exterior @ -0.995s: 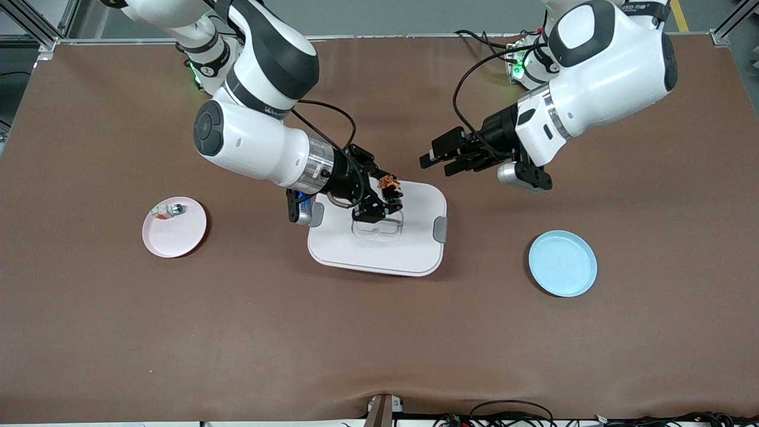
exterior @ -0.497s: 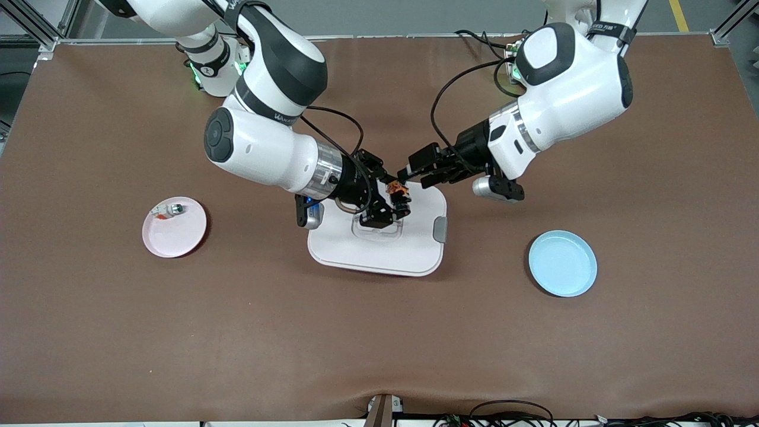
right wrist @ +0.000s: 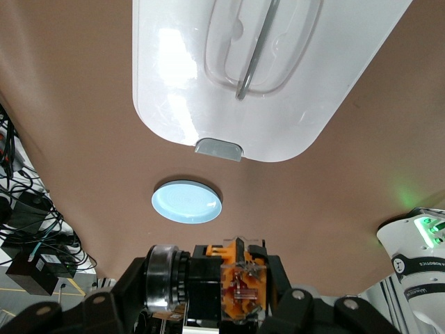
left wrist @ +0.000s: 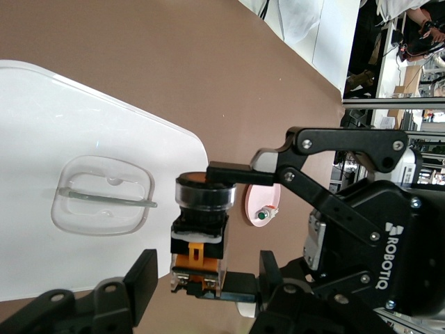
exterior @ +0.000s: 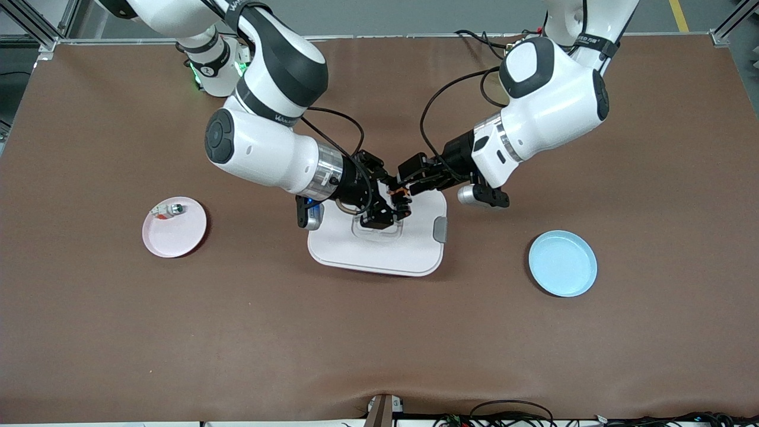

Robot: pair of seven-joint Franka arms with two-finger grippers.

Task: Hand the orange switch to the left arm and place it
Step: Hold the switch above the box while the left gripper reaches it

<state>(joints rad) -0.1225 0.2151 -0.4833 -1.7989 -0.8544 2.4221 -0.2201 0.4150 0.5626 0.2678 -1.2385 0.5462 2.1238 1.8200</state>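
Observation:
The orange switch [exterior: 398,191] is held over the white box [exterior: 379,252], above the box's edge nearest the robots' bases. My right gripper [exterior: 393,204] is shut on it, one finger on the cap and one on the base. In the right wrist view the switch [right wrist: 222,285] fills the right gripper [right wrist: 208,287]. My left gripper [exterior: 407,178] is open, with a finger on either side of the switch body [left wrist: 201,236] and gaps showing in the left wrist view, where the left gripper [left wrist: 206,270] sits level with the switch's base.
A pink plate [exterior: 178,234] with a small silver-and-white part [exterior: 168,209] lies toward the right arm's end. A light-blue plate [exterior: 562,264] lies toward the left arm's end and shows in the right wrist view [right wrist: 186,202]. The box lid has a recessed handle [left wrist: 103,198].
My left arm has swung in toward the right gripper, and its open fingers have come around the switch. The right gripper has shifted slightly and then held still with the switch.

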